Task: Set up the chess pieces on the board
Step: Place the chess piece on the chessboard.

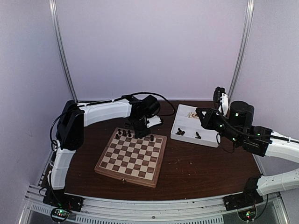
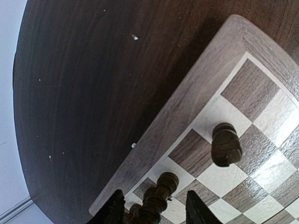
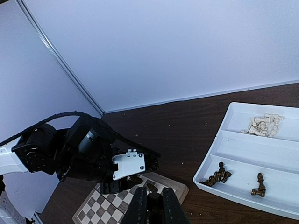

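**Two-arm station, chessboard set-up.** The board lies flat on the dark brown table, left of centre in the top view; dark chess pieces stand upright along its far edge row, several close together toward the far left corner and one lone piece apart toward the right. The left gripper hangs over that row with its fingers partly spread; a dark piece stands on the board between them, with a gap showing on its right side; whether the other finger touches it cannot be told; a second dark piece stands upright nearby, close to the board's corner. The right gripper is raised above the table near the white tray, its fingers closed together; whether anything sits between them cannot be told. The tray lies right of the board, apart from it; cream pieces are heaped in its far compartment; loose dark pieces lie in its near compartment.
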Action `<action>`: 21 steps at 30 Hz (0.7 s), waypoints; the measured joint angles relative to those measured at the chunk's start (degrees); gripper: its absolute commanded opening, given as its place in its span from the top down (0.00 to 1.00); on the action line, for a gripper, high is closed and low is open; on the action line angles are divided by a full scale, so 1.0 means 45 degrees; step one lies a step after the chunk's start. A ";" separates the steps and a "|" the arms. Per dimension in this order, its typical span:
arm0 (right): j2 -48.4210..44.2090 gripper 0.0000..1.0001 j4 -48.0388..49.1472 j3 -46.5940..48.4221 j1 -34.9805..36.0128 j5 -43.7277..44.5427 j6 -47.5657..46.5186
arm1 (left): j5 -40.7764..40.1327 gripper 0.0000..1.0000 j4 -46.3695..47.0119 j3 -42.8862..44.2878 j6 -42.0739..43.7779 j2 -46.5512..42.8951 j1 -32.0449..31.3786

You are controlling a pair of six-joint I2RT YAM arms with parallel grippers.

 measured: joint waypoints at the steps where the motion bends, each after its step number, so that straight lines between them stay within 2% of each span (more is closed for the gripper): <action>1: 0.0000 1.00 -0.0005 0.0000 -0.0005 -0.0005 -0.0015 | -0.0024 0.53 0.0087 -0.0029 -0.0010 -0.0049 0.0000; 10: -0.0005 1.00 -0.0199 0.0000 -0.0015 -0.0010 -0.0073 | -0.0073 0.41 0.0233 -0.0374 -0.0073 -0.1103 0.0000; 15: 0.0102 1.00 -0.0185 0.0000 -0.0019 -0.0359 -0.0364 | 0.0243 0.40 0.0257 -0.1059 -0.0359 -0.2812 0.0000; 17: 0.0291 0.97 -0.0180 0.0010 -0.0024 -0.0758 -0.0607 | 0.0452 0.40 0.0437 -0.1525 -0.0568 -0.3711 0.0000; 21: 0.0806 0.97 -0.0223 0.0141 -0.0092 -0.2030 -0.1452 | 0.0918 0.33 0.1423 -0.3138 -0.1117 -0.5746 0.0000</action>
